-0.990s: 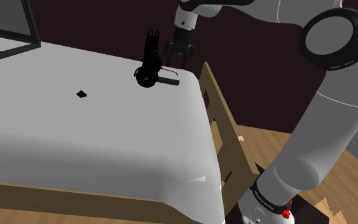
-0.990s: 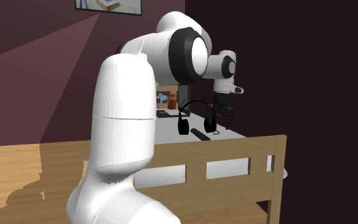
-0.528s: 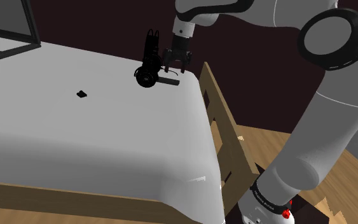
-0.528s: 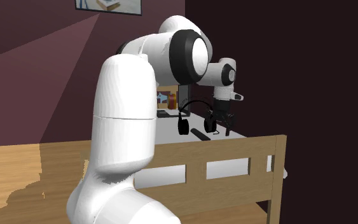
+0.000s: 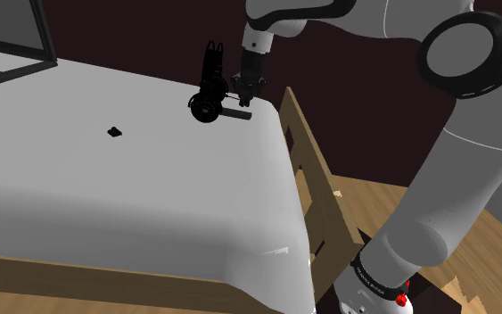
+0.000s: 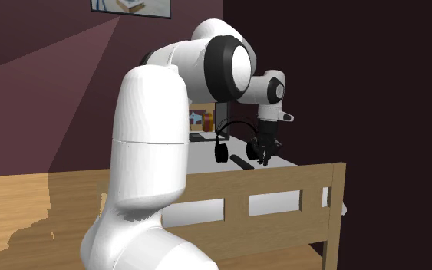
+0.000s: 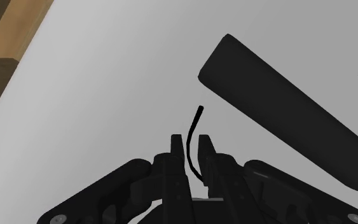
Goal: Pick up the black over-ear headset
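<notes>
The black over-ear headset (image 5: 209,89) stands upright near the far corner of the white table (image 5: 106,196); it is also in the second exterior view (image 6: 233,138). A thin black wire (image 7: 193,137) curves out from it. My gripper (image 5: 244,98) hangs just to the shoulder view's right of the headset, pointing down at the table. In the wrist view my gripper (image 7: 188,149) has its fingers drawn close together, with that thin wire in the gap between them, not yet clasped. The earcups themselves are not between the fingers. From the second exterior view my gripper (image 6: 263,159) sits low over the tabletop.
A flat black bar (image 7: 285,114) lies on the table right beside the gripper (image 5: 236,114). A small black object (image 5: 114,132) sits mid-table. A dark monitor (image 5: 8,45) stands at the far left. A wooden frame (image 5: 311,178) borders the table's edge.
The gripper has come down and moved toward the headset. Its fingers, apart half a second ago, have drawn closer but still leave a gap around the thin wire. The headset has not moved.
</notes>
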